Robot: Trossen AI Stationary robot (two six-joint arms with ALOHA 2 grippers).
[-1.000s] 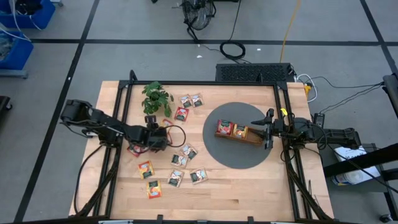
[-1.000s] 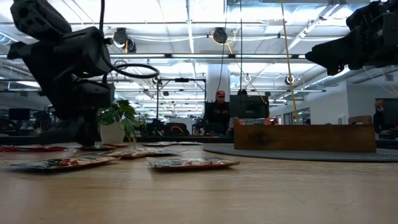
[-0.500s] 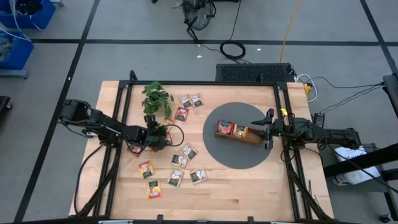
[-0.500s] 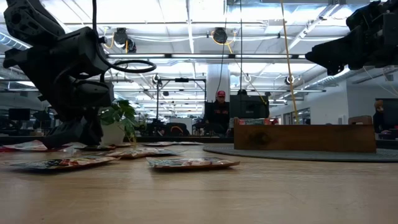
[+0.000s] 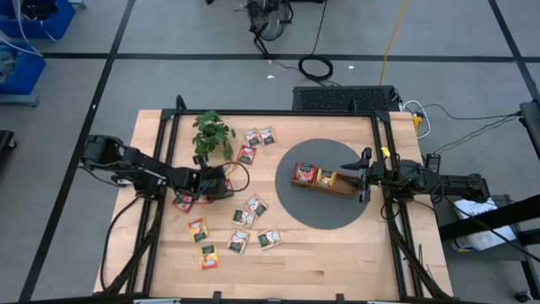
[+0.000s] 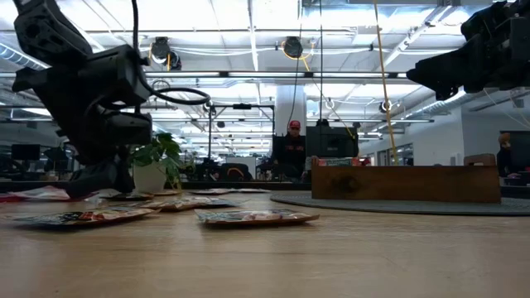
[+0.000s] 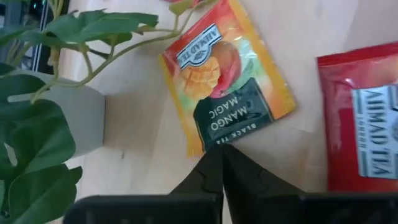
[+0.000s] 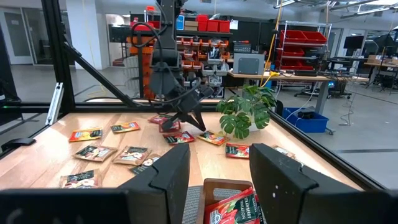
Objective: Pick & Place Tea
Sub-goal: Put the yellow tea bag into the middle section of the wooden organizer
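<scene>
Several small square tea sachets lie flat on the wooden table point(image 5: 321, 253), among them an orange mango one point(image 7: 227, 93) and a red one point(image 7: 367, 118) beside the plant point(image 5: 211, 131). My left gripper point(image 7: 221, 154) point(image 5: 223, 179) point(image 6: 98, 184) points slantwise down, shut, its tips at the orange sachet's edge. My right gripper point(image 8: 217, 180) point(image 5: 363, 175) hovers open at the right end of the brown wooden tray point(image 5: 348, 189), touching nothing. The tray rests on a grey round mat point(image 5: 304, 211) and holds a red sachet point(image 5: 304, 174) and an orange one point(image 5: 326, 178). My left gripper's closed fingertips meet at the orange sachet's edge below the words "black tea" point(image 7: 219, 142), coming slantwise from above. The tips cover the place of contact, so how much of the edge sits between them does not show. The sachet lies flat on the table.
The plant's white pot point(image 7: 74, 118) stands close beside the orange sachet. Other sachets are scattered at the table's middle point(image 5: 256, 205) and near side point(image 5: 207, 256). Black frame rails point(image 5: 169, 152) run along both table sides. A person point(image 6: 293, 145) shows far behind the table.
My left gripper has rolled a little at the wrist while staying beside the plant. My right arm has kept still.
</scene>
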